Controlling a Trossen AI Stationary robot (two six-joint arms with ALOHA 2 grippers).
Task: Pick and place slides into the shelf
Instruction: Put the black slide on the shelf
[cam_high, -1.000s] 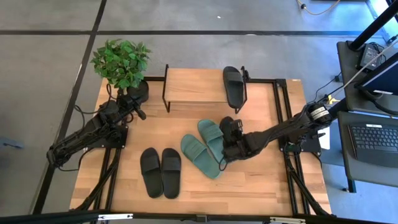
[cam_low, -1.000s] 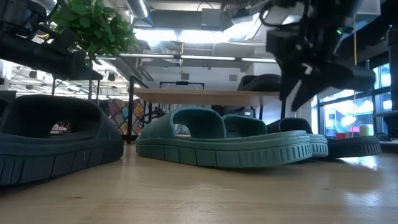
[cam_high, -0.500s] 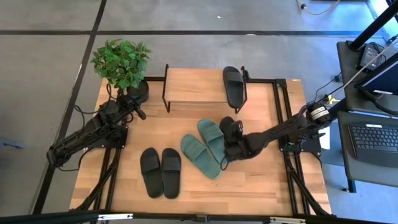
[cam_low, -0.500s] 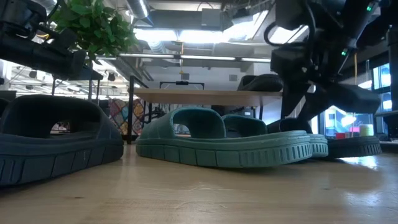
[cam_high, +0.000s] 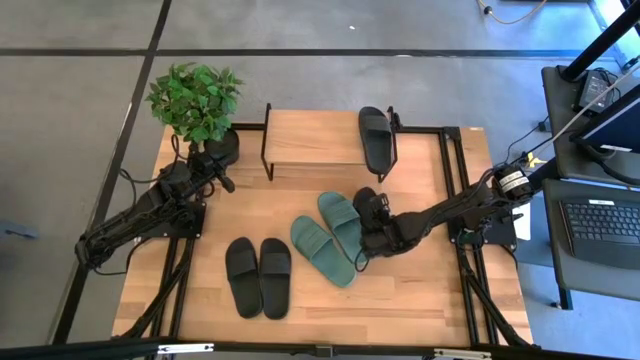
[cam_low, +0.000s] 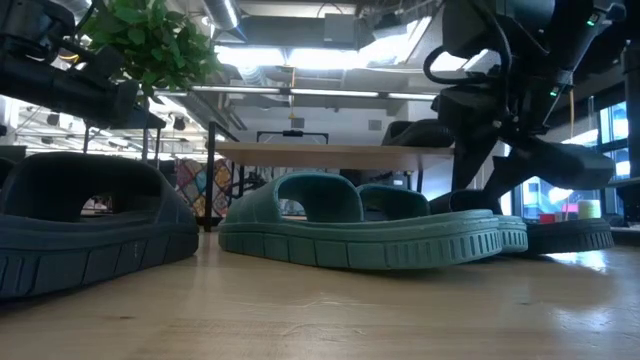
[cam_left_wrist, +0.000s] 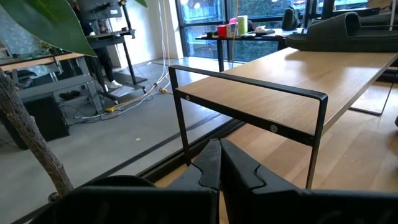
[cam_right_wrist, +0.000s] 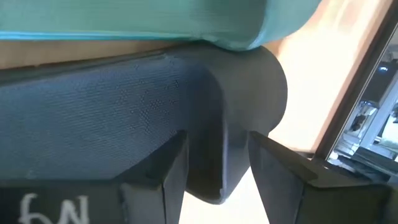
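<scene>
In the high view my right gripper (cam_high: 366, 234) is down on a black slide (cam_high: 364, 199) that lies just right of the green pair (cam_high: 330, 236). A black pair (cam_high: 258, 277) lies flat nearer the near edge. One more black slide (cam_high: 374, 137) sits on the right end of the shelf's wooden top board (cam_high: 312, 140). The low view shows the right gripper (cam_low: 492, 180) over the black slide (cam_low: 565, 235), behind the green slides (cam_low: 360, 225). My left gripper (cam_left_wrist: 219, 163) is shut and waits beside the shelf's left end, by the plant pot. My right gripper has the black slide's rounded end (cam_right_wrist: 219, 127) between its two fingers (cam_right_wrist: 171, 171), which come slanting down from the table's right side. One finger stands on each side of the slide's edge. The slide's sole still rests on the table beside the green slide (cam_right_wrist: 143, 25).
A potted plant (cam_high: 196, 102) stands at the far left corner next to the left arm. The shelf has a thin black frame (cam_left_wrist: 249, 93) with bare top board left of the slide on it. Bare tabletop (cam_high: 420, 290) lies near the right front.
My right gripper has come down toward the black slide and edged a little to the table's right; in the low view it drops from above the shelf board's height to just over the slide. The slides have stayed where they were.
</scene>
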